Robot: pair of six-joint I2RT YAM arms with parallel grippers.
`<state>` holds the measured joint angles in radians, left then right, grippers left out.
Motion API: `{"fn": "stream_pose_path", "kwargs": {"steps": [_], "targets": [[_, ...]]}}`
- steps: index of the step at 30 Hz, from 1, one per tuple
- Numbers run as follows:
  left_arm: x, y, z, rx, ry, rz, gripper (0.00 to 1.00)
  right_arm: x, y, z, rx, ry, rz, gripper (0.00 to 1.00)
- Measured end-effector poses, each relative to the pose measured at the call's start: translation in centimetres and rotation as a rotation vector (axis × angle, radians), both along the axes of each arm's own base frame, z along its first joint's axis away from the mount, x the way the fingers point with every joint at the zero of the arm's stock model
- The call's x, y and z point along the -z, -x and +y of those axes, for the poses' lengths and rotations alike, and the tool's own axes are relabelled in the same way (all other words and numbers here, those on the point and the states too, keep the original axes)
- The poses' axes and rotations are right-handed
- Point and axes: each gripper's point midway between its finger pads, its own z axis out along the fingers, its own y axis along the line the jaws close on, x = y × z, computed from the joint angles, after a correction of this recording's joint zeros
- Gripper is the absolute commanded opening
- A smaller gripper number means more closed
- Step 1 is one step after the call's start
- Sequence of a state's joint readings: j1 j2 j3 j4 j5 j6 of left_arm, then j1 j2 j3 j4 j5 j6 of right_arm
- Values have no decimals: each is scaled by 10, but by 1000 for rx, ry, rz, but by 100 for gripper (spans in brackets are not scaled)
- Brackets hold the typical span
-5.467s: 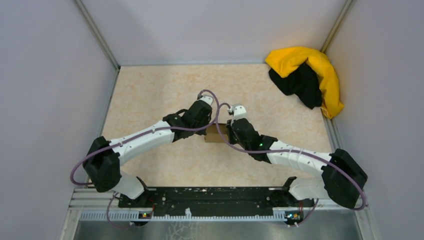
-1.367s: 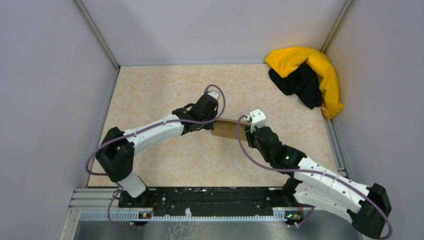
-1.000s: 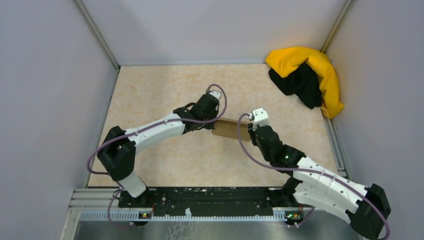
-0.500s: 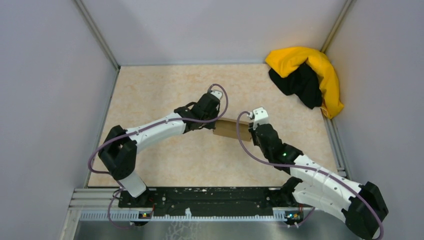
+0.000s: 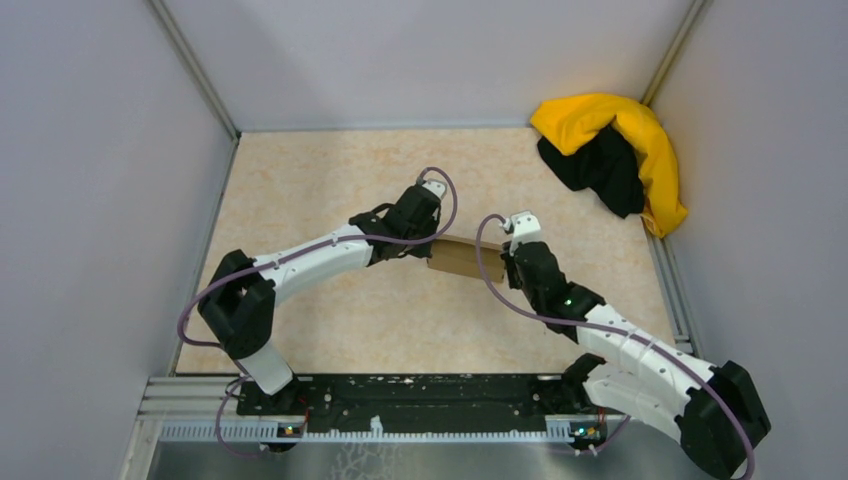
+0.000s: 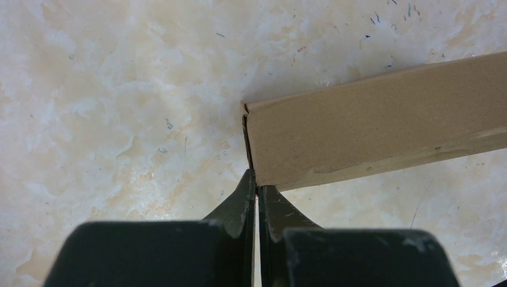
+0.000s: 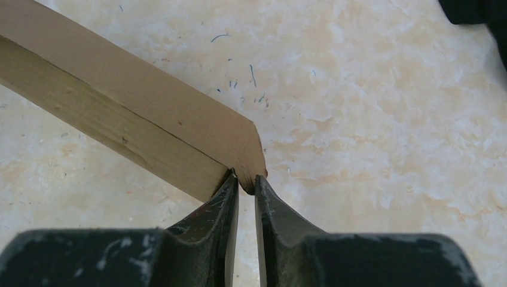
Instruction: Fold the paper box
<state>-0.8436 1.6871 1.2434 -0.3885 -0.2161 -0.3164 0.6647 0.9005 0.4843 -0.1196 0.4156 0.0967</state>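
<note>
Paper box is pinched at its left end only, by the left gripper, with the right gripper part open at the other end, probably to steady it for folding.

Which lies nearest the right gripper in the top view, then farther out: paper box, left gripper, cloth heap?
1. paper box, at the right gripper fingertips.
2. left gripper, at the box's opposite end, to the left.
3. cloth heap, in the far right corner.
</note>
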Motion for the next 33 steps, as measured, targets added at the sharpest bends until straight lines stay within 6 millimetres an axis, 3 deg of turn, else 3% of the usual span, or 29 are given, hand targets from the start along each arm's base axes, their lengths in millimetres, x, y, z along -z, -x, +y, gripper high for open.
{"fn": "stream_pose_path", "kwargs": {"steps": [7, 10, 14, 33], "targets": [[0, 0, 0, 0, 2, 3, 3, 3, -2, -4, 14, -14, 16, 17], [0, 0, 0, 3, 4, 4, 3, 3, -3, -6, 23, -14, 16, 27], [0, 0, 0, 7, 3, 4, 3, 2, -4, -9, 32, -10, 14, 28], [0, -2, -5, 25, 5, 8, 3, -1, -11, -5, 10, 2, 23, 3]]}}
